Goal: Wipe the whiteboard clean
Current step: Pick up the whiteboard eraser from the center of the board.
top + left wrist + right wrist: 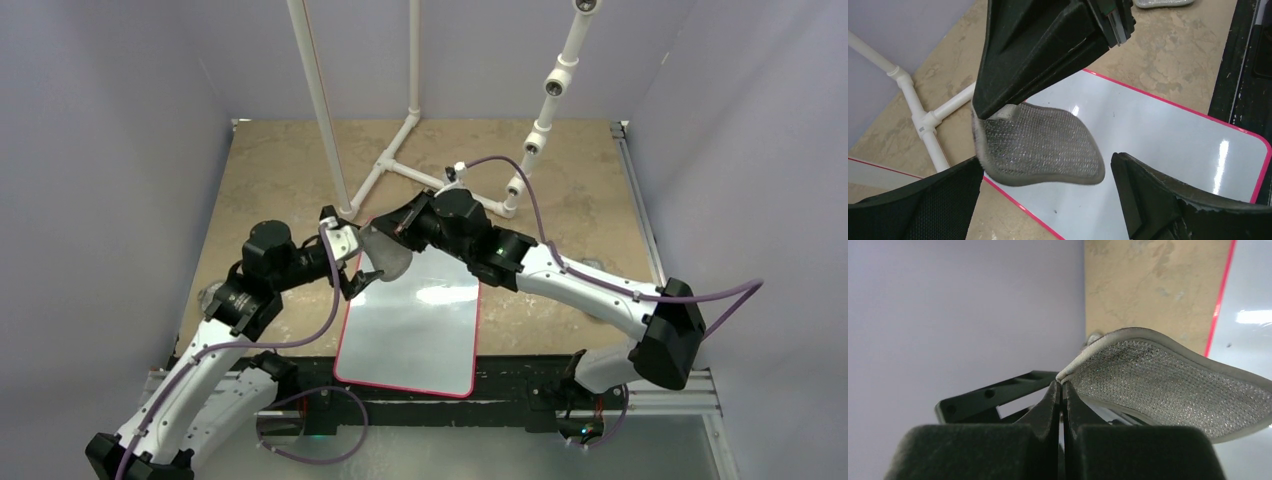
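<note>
Glossy white, red-bordered rectangular whiteboard (410, 335) is lying flat, centred at the near side. Right gripper (1062, 382) is clamping one edge of the grey woven-mesh pad (1040, 145) over the board's far corner, presumably for wiping. Left gripper (1045, 170) is gaping wide around the pad, grasping nothing.

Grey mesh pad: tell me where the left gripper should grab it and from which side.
Take the free rounded end of the grey mesh pad, opposite the edge the right gripper pinches shut. It is thin, floppy and hangs above the whiteboard, so the open left gripper should probably come in from its own side and close across the flat faces, not the width.
</note>
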Robot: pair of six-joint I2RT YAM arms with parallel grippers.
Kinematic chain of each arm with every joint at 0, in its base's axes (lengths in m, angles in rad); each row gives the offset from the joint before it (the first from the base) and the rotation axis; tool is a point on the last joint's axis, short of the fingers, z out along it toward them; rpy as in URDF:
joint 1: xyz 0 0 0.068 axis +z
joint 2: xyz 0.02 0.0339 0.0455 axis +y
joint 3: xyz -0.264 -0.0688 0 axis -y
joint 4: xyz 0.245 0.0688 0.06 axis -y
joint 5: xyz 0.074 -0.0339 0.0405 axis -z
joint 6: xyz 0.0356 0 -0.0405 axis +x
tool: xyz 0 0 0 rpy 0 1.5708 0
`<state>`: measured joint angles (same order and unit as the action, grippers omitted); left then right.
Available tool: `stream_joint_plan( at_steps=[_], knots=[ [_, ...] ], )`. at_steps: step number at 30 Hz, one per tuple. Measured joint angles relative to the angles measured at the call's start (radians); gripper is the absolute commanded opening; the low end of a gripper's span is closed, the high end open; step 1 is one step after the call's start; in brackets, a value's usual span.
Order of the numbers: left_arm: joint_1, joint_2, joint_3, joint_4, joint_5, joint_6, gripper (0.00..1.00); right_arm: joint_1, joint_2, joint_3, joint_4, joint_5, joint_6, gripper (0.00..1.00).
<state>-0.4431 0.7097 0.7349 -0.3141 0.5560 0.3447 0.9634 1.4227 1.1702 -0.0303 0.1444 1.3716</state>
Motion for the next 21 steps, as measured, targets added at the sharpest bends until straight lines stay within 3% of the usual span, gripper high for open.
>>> stream_joint_plan(
  at_steps=[5, 9, 11, 16, 17, 19, 20, 21],
  knots=[
    [0.000, 0.029, -0.011, 0.036, -0.006, -0.042, 0.97, 0.031, -0.005, -0.006, 0.047, -0.008, 0.025, 0.00],
    [0.000, 0.057, -0.010, 0.043, -0.023, -0.058, 0.65, 0.053, -0.040, -0.050, 0.077, -0.006, 0.047, 0.00],
    [0.000, 0.061, -0.010, 0.043, -0.025, -0.066, 0.54, 0.059, -0.064, -0.072, 0.082, -0.006, 0.057, 0.00],
    [0.000, 0.093, 0.017, 0.042, -0.019, -0.077, 0.60, 0.064, -0.097, -0.100, 0.115, -0.006, 0.077, 0.00],
    [0.000, 0.102, 0.025, 0.042, -0.017, -0.083, 0.53, 0.064, -0.101, -0.106, 0.124, -0.006, 0.081, 0.00],
    [0.000, 0.114, 0.038, 0.042, -0.008, -0.101, 0.13, 0.064, -0.114, -0.125, 0.139, -0.006, 0.088, 0.00],
    [0.000, 0.116, 0.039, 0.042, 0.000, -0.110, 0.00, 0.064, -0.119, -0.134, 0.143, -0.006, 0.092, 0.00],
    [0.000, 0.116, 0.040, 0.040, 0.009, -0.119, 0.00, 0.064, -0.123, -0.142, 0.150, -0.006, 0.096, 0.00]
  ],
)
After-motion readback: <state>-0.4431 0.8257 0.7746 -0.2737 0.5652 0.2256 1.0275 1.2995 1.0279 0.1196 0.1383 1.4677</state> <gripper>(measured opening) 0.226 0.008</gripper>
